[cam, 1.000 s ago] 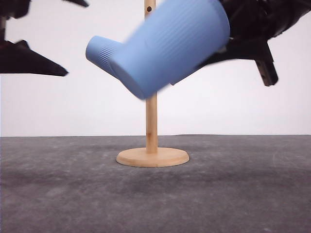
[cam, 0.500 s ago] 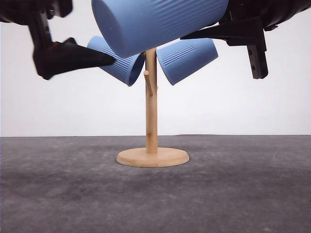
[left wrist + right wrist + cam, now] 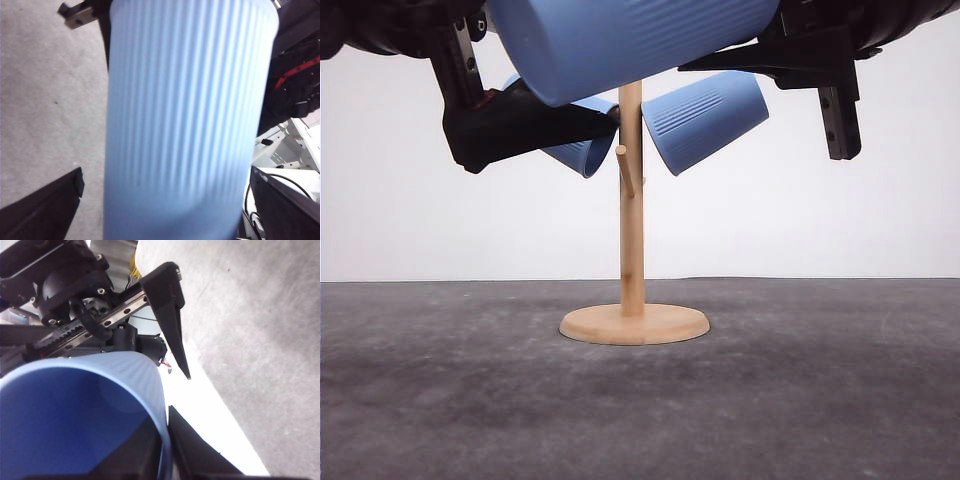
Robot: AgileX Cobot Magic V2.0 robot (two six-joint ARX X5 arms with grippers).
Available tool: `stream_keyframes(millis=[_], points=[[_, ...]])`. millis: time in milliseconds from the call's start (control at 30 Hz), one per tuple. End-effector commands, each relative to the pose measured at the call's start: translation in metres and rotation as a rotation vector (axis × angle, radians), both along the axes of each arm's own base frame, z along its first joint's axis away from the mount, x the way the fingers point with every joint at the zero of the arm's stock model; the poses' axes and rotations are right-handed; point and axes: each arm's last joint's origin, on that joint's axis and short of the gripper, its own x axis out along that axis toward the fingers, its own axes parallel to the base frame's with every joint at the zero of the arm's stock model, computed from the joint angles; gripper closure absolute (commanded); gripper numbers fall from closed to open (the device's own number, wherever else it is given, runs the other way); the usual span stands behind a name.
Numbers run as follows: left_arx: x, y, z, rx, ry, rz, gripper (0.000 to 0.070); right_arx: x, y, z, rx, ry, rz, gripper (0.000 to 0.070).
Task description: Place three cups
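The big cup [image 3: 630, 40] at the top of the front view is cut off by the upper edge, so its rim and much of its body are out of sight. It lies nearly on its side, long axis running across, flat base toward the left gripper [image 3: 535, 120] and tipped slightly down, mouth toward the right gripper [image 3: 775, 65]. The right gripper grasps it at the rim; the right wrist view looks into its open mouth [image 3: 75, 415], with one finger [image 3: 200, 450] just outside the wall. The left gripper's jaws stand apart on either side of the cup's ribbed wall [image 3: 185, 120], not touching it as far as can be seen.

Below the held cup, two more cups hang tilted on the wooden stand [image 3: 632, 230]. The left cup [image 3: 578, 152] is largely hidden behind the left gripper. The right cup [image 3: 705, 120] slopes down toward the pole.
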Motion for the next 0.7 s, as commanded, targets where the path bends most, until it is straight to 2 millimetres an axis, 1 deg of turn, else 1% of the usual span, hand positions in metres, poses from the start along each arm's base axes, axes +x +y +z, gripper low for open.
stream_keyframes(millis=[0, 100, 233, 267, 367, 500, 667], points=[[0.0015, -0.0038, 0.0019, -0.008, -0.014, -0.014, 0.0062, 0.0032, 0.0038, 0.0031, 0.014, -0.015, 0.015, 0.0696], [0.0009, -0.0046, 0.0019, -0.008, -0.014, -0.018, 0.0077, 0.0032, 0.0038, 0.0030, 0.014, -0.014, 0.015, 0.0696], [-0.0001, -0.0057, 0.0019, -0.010, -0.013, -0.026, 0.0203, 0.0032, 0.0038, 0.0030, 0.014, -0.014, 0.015, 0.0696], [-0.0002, -0.0059, 0.0019, -0.010, -0.013, -0.027, 0.0223, 0.0032, 0.0038, 0.0030, 0.014, -0.014, 0.015, 0.0696], [-0.0002, -0.0059, 0.0019, -0.010, -0.013, -0.027, 0.0246, 0.0030, 0.0037, 0.0030, 0.014, -0.013, 0.015, 0.0696], [-0.0004, -0.0058, 0.0019, -0.012, -0.010, -0.030, 0.0313, 0.0024, 0.0036, 0.0027, 0.011, -0.008, 0.017, 0.0695], [-0.0005, -0.0058, 0.0019, -0.013, -0.008, -0.033, 0.0320, 0.0017, 0.0033, 0.0023, 0.009, -0.007, 0.021, 0.0693]])
